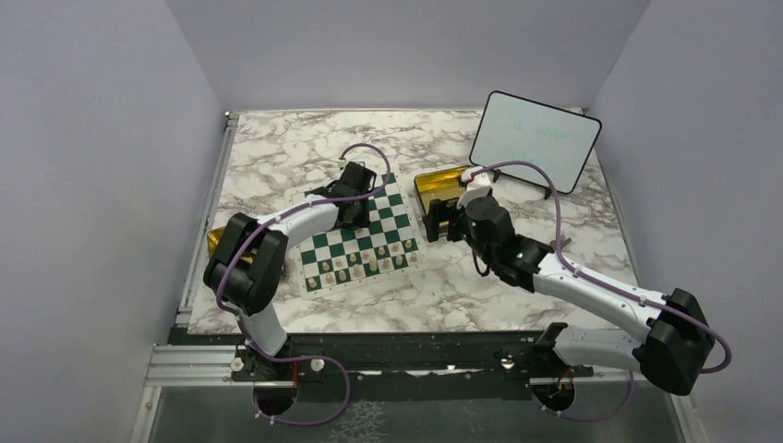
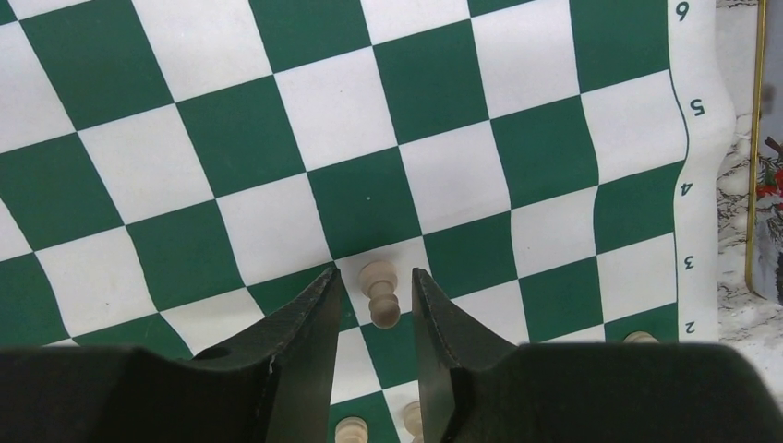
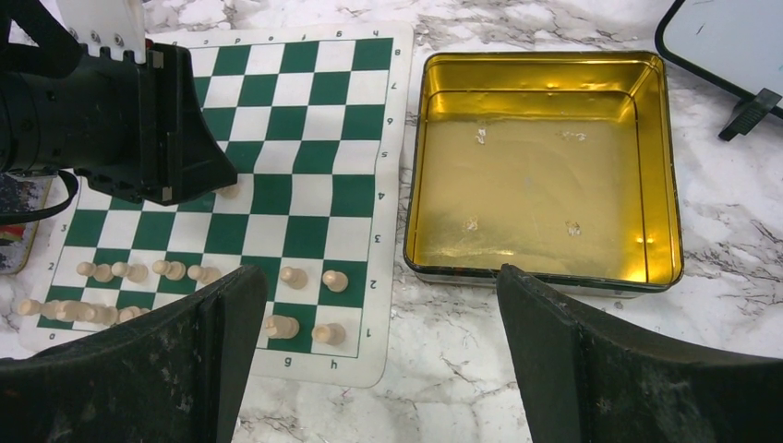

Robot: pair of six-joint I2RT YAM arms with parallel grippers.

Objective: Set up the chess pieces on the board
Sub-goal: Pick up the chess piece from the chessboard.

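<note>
Left wrist: board [image 2: 443, 175] numerals [image 2: 685, 187] 2–6

From high behind its near edge we look down over the whole white-and-grey marbled table [image 1: 462, 295]. At the left wrist we sit very close, facing down past the left pincer [image 2: 374, 273] onto the flat green-and-white checkered chess mat [image 2: 369, 111] just ahead of its tips. At the right wrist we sit farther back, looking out between the fingers of the right pincer [image 3: 377, 277]: mat ahead-left, shallow gold rectangular tin [image 3: 545, 175] ahead-right. All three views share the mat
</note>
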